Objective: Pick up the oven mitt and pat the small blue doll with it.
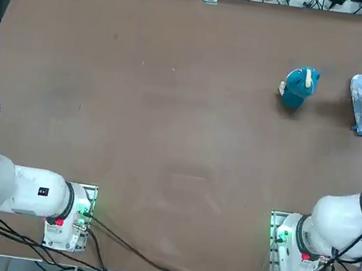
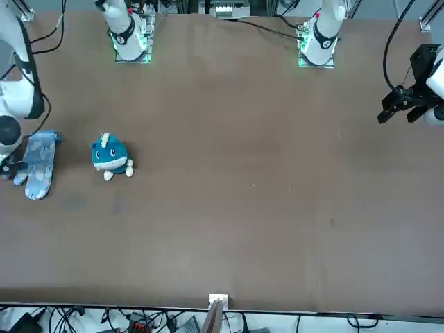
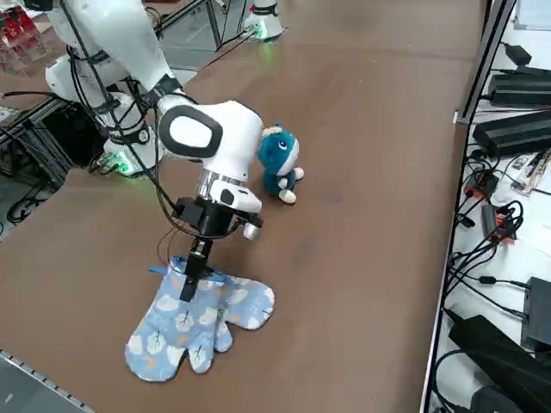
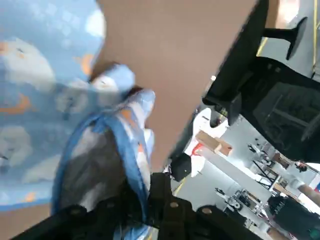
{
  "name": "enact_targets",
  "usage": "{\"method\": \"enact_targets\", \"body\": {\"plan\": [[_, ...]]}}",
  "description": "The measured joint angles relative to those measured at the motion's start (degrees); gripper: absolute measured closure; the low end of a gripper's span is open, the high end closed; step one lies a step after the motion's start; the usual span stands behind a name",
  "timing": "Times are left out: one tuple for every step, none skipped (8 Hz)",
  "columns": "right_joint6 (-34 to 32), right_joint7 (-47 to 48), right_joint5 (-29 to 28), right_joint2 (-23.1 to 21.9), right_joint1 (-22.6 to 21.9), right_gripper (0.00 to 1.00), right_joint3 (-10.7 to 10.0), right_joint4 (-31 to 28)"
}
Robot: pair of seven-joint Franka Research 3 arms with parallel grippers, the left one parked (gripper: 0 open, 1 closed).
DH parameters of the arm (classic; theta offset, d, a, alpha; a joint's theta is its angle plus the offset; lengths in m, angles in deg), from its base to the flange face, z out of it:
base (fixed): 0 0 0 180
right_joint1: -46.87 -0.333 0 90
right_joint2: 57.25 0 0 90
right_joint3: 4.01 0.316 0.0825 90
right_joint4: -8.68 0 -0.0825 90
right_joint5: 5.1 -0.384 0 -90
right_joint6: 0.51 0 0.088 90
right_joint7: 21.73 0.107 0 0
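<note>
I see a broad brown table (image 1: 169, 120), bare in the middle. The oven mitt (image 3: 194, 323) hangs raised near its right edge, long axis along that edge. My right gripper (image 3: 186, 284) is at the cuff end, fingers pinched on the fabric. The small blue doll (image 1: 298, 86) sits just beside, toward centre. Fingertips are buried in cloth.

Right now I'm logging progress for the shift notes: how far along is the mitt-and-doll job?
Done: the right gripper has reached the oven mitt and sits at its cuff end. In hand: the grasp; the wrist view shows cuff fabric bunched at the jaws, and the mitt hangs above the table. Left: carrying it to the small blue doll standing nearby, and patting.
</note>
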Motion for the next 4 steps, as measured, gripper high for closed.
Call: {"method": "enact_targets", "body": {"plan": [[-0.1,1.5,0.0,0.3,-1.5,0.94,0.2,-1.1],[-0.3,2.1,0.0,0.6,-2.8,0.91,0.2,-2.3],[-0.3,2.5,0.0,0.8,-3.9,0.85,0.3,-3.4],[-0.7,2.6,-0.2,1.0,-4.9,0.76,0.3,-3.9]]}}
